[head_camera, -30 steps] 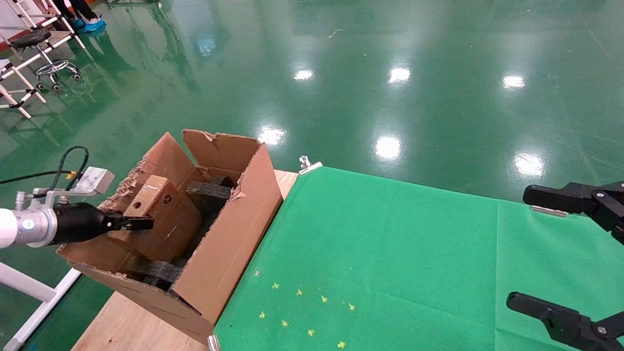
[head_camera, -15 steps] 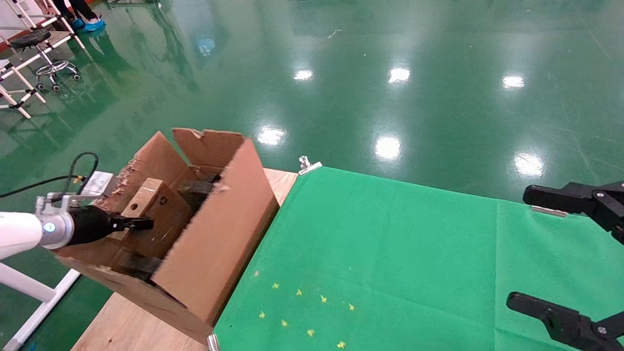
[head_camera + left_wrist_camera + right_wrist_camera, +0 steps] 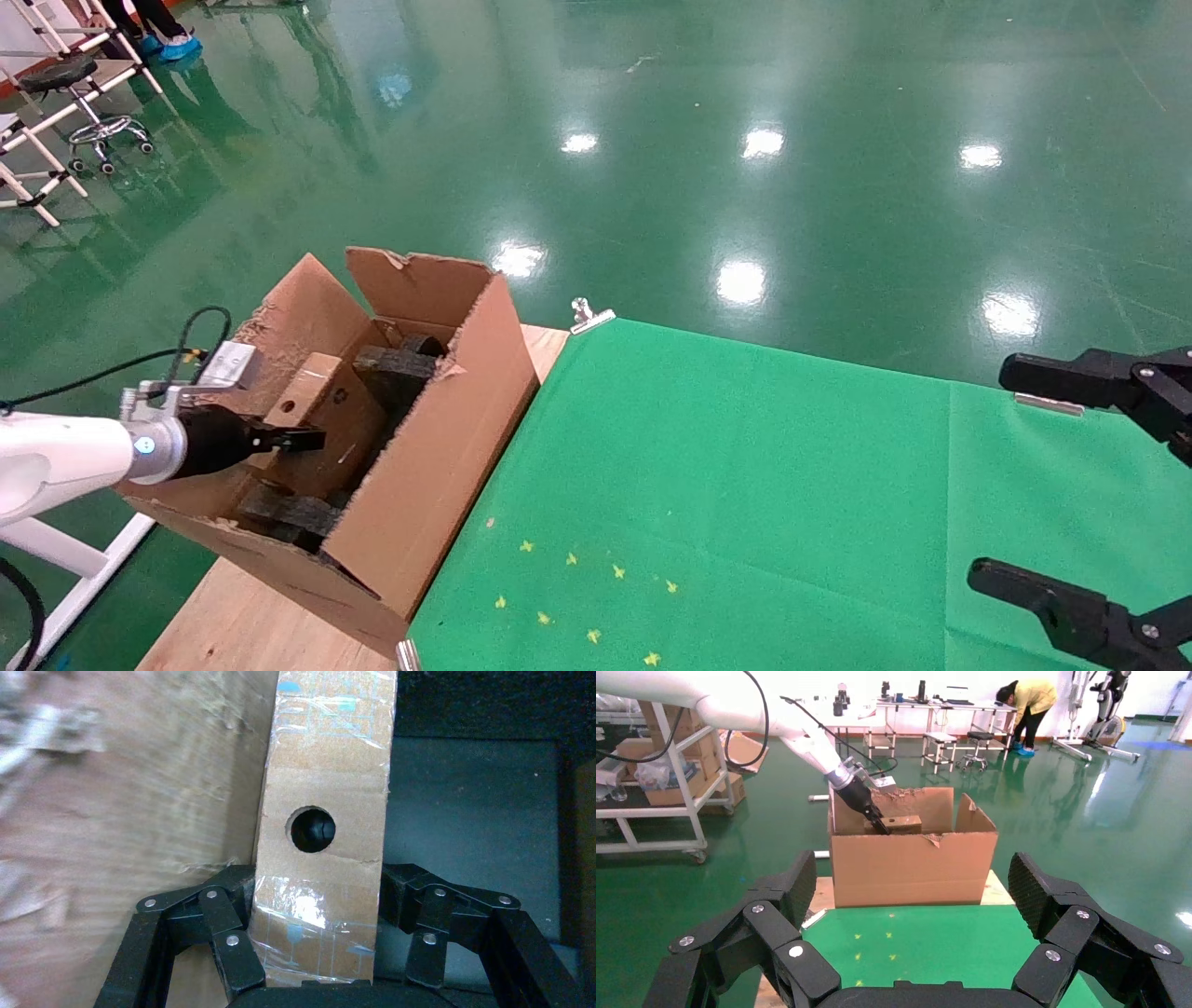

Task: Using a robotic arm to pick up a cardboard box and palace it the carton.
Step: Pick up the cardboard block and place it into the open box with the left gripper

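Note:
The white robotic arm (image 3: 65,457) on my left reaches into the large carton (image 3: 438,447), which stands at the table's left end with its flaps raised. My left gripper (image 3: 291,438) is shut on the small cardboard box (image 3: 326,410), which sits tilted inside the carton against black foam (image 3: 396,363). The left wrist view shows the gripper (image 3: 318,899) clamped on both sides of the taped box (image 3: 325,762) with its round hole. My right gripper (image 3: 996,475) hangs open and empty over the table's right side. Its wrist view shows the gripper (image 3: 912,881), the carton (image 3: 912,871) and the box (image 3: 903,822).
A green cloth (image 3: 745,485) with small yellow marks covers the wooden table (image 3: 242,624), held by metal clips (image 3: 589,317). A stool (image 3: 88,112) and white frames stand on the floor far left. A person (image 3: 1028,706) stands far behind in the right wrist view.
The carton leaned left, then came back. My left gripper moved right and down with the cardboard box, which now sits lower in the carton. The right arm has not moved.

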Controlling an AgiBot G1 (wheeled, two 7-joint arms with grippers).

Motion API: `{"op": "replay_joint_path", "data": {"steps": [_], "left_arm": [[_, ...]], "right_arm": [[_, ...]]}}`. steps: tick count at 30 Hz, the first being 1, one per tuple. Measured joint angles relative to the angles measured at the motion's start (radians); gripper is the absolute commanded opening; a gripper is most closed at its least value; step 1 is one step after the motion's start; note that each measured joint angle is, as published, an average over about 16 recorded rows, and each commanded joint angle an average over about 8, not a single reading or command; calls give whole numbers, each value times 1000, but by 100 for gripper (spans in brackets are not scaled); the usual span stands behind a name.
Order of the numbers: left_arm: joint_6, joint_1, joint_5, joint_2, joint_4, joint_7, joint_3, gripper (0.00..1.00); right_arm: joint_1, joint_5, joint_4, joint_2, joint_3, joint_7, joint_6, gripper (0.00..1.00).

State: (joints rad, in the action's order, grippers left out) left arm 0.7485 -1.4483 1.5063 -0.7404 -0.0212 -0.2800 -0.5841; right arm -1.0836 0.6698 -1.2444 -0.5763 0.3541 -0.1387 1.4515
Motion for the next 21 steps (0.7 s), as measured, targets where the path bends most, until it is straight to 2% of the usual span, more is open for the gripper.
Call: {"op": "replay_joint_path", "data": {"steps": [1, 2, 9, 10, 21], "left_arm": [[-2, 3, 0, -3, 1, -2, 0, 0], [-3, 5, 0, -6, 1, -3, 0, 8], [-11, 17, 1, -19, 3, -13, -1, 95], [-12, 18, 1, -20, 4, -14, -1, 100], [-6, 16, 2, -20, 3, -18, -2, 100]], "right_arm": [[0, 0, 0, 0, 0, 0, 0, 100], [0, 0, 0, 0, 0, 0, 0, 100], [0, 0, 0, 0, 0, 0, 0, 100], [0, 0, 0, 0, 0, 0, 0, 100], [0, 0, 0, 0, 0, 0, 0, 100]]}}
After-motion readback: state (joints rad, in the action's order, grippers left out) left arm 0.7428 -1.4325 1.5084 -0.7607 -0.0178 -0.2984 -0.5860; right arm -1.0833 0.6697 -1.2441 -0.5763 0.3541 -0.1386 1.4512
